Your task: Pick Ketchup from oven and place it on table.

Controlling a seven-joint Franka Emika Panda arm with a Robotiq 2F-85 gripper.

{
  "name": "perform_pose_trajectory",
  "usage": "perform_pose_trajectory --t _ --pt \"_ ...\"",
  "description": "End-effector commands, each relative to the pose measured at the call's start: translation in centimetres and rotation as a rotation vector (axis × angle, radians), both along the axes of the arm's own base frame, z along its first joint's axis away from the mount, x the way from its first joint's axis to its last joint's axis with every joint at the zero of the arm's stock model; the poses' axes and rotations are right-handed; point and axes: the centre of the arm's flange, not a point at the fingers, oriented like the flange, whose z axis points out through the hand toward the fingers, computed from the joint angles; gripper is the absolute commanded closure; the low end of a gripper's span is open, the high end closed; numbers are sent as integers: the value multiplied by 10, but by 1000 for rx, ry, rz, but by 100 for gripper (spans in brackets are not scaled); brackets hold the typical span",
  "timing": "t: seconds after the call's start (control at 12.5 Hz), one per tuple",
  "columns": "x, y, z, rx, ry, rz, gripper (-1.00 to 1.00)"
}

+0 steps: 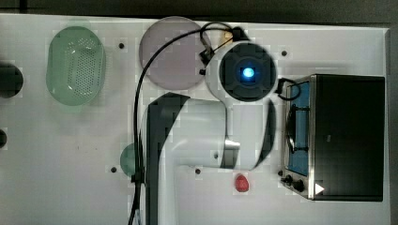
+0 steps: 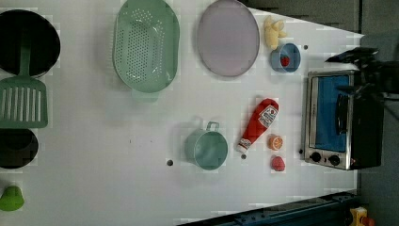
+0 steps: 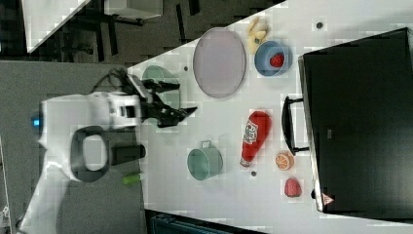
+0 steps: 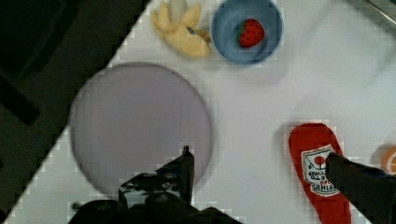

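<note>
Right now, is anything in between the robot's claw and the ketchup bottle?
Nothing visible. The ketchup already lies on the table, outside the oven. The open gripper hangs above with bare space between; the green cup sits off to the side.

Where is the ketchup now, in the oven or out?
Out: the ketchup lies flat on the table, in front of the shut oven.

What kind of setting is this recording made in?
Most likely a robot lab's mock kitchen: a white table with mounting holes, a toaster oven, toy-like food such as the ketchup bottle, and a robot arm at the table's edge.
</note>
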Motion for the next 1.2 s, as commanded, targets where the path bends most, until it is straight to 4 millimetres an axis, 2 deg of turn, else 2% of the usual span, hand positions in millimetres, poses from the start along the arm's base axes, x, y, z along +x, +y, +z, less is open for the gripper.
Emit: perform_pose_trajectory --t 0.08,0.32,0.64,0.8,1.2 --pt "1 15 51 12 39 37 -100" --pt "-4 15 87 12 93 26 -100" --pt "-18 12 122 -15 184 -5 -100" --pt "-23 10 129 -31 211 -17 -100" --pt "-22 11 127 -31 215 -17 -100"
